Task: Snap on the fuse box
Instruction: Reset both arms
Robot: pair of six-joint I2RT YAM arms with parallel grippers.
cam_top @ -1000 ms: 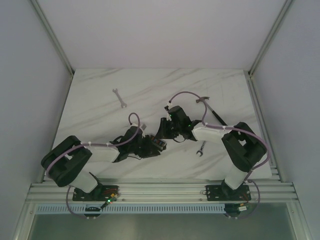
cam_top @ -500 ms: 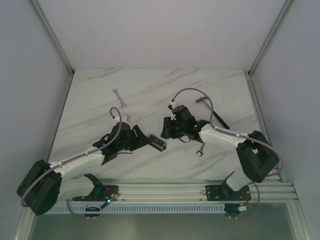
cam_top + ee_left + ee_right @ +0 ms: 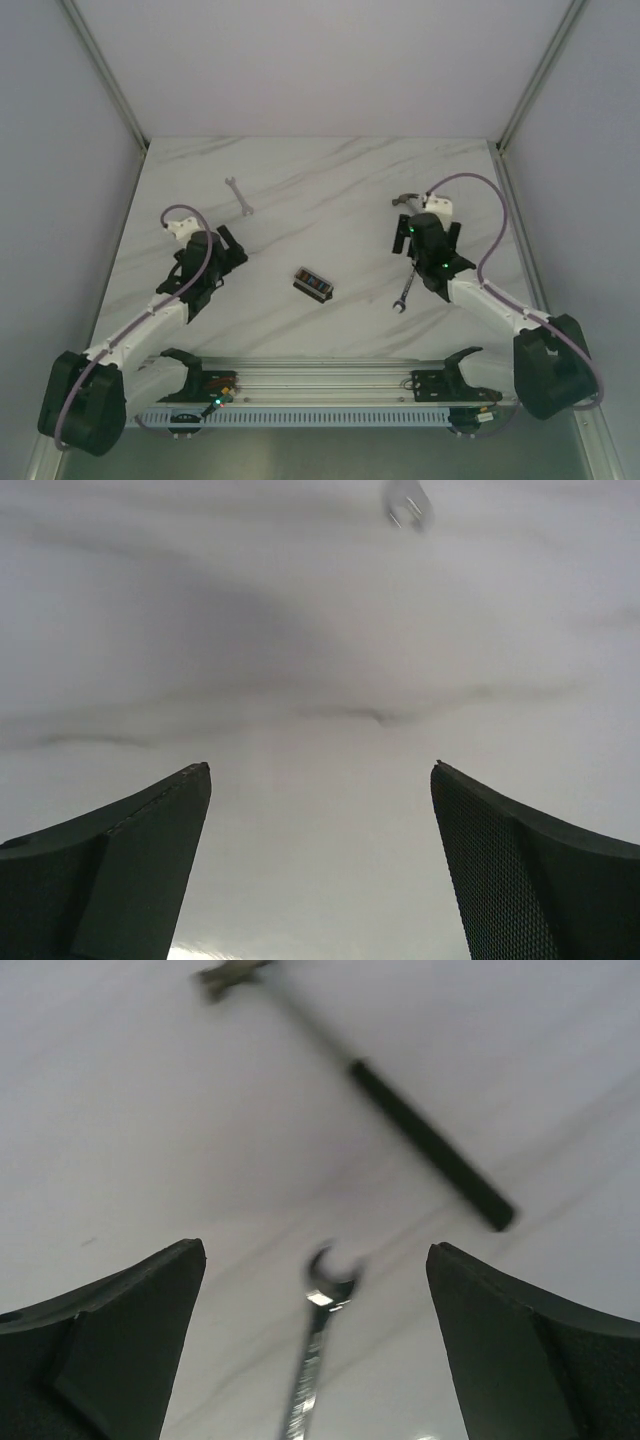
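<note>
Marble table (image 3: 350,170), fuse box (image 3: 314,284) lying at centre frame. Left gripper (image 3: 320,770) and right gripper (image 3: 315,1248) gape empty; I'd press down squarely, evenly.

A white marble-patterned table (image 3: 330,170) with faint grey veins fills the middle of the frame, enclosed by plain pale grey walls (image 3: 320,60) at the back and sides, with metal corner posts (image 3: 104,70) slanting from the upper corners and a ribbed aluminium rail (image 3: 320,380) along the bottom, all evenly and softly lit.

Bare tabletop (image 3: 300,170) surrounds the fuse box (image 3: 314,284); a wrench (image 3: 403,295) lies rightward.
</note>
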